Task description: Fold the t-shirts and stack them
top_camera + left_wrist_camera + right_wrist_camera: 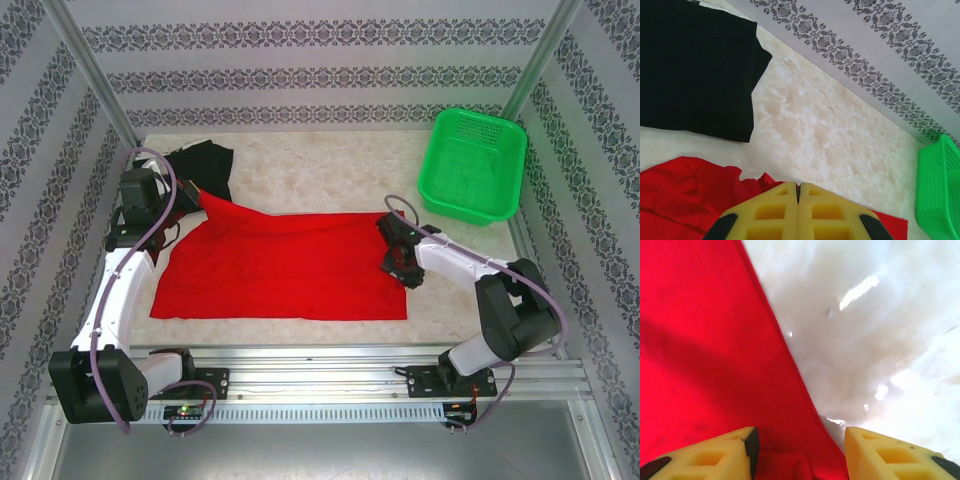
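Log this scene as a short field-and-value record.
red t-shirt: spread out in the middle, far-left corner raised
black t-shirt: lying at far left
green basket: far right, empty
left gripper: shut on the red t-shirt's raised corner
right gripper: open, jaws straddling the red t-shirt's right edge

We see a pale, marble-patterned table (pixel 300 175) with a red t-shirt (pixel 290 265) spread wide across its near middle, mostly flat, with its far left corner drawn up off the surface. A black t-shirt (pixel 205 165) lies folded flat in the far left corner, and a strip of bare tabletop shows between it and the red cloth. A green mesh basket (pixel 472 170) stands at the far right corner, close to the red shirt.
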